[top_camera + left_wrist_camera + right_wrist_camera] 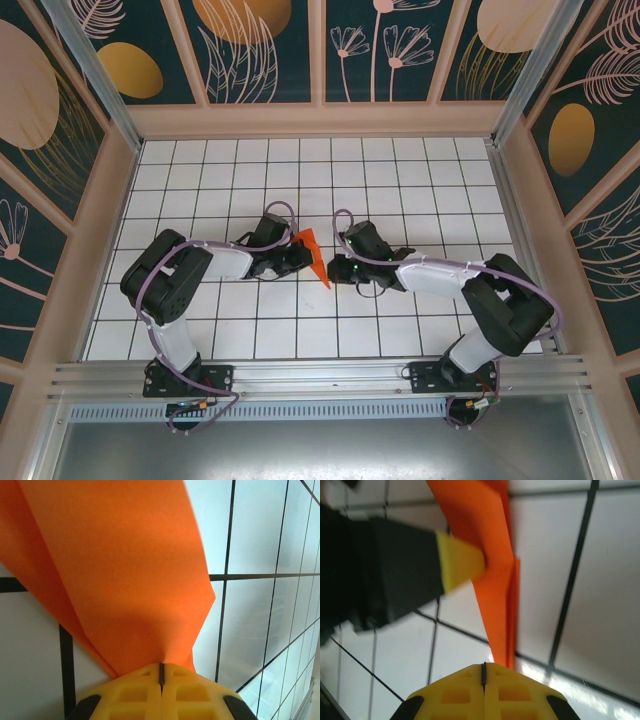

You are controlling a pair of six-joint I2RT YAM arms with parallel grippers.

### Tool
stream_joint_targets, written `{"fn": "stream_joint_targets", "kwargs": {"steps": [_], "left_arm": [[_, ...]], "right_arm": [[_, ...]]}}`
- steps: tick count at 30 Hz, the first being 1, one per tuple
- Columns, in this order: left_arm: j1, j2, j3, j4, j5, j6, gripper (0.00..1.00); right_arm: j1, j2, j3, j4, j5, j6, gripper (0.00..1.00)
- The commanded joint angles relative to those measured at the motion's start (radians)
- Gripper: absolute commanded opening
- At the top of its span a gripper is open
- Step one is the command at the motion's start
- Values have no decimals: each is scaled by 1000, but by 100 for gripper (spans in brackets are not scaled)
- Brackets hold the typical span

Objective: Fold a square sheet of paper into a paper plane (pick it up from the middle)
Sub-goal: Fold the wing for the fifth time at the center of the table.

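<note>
Paper plane (314, 254): orange, folded to a narrow pointed shape with lengthwise creases; held over the middle of the bench (400, 180), its point turned toward the near edge.
Left pincer (161, 666): closed, pinching the paper plane's wider part in the seam between its yellow pads (132, 695).
Right pincer (483, 666): closed, right at the narrow end. The paper meets its pads just beside the seam, so I cannot tell whether it truly grips.
Risk, tearing: if both hold and the arms draw apart or twist against each other, the thin paper probably rips or a crease springs open.
Risk, slipping: the left grip takes only a small bite of paper. A quick move could pull it free and drop the plane on the bench.
Risk, crushing: the pincers sit close together, so pressing inward could buckle the folds or knock the pads together.
Writing: none readable; the paper is plain and the pads are bare.
Bench markings: dark grid lines on white, no labels.
Walls (270, 40): painted flowers and leaves, no words.
</note>
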Motion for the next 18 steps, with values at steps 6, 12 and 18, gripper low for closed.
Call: {"fn": "stream_joint_targets", "kwargs": {"steps": [6,12,18], "left_arm": [[11,25,0,-26,-33,15,0],[10,11,-2,-3,-36,11,0],[10,-1,13,28,-22,49,0]], "right_arm": [[-3,149,99,85,1,25,0],[-19,210,113,71,-40,8,0],[-25,241,94,29,-51,-30,0]]}}
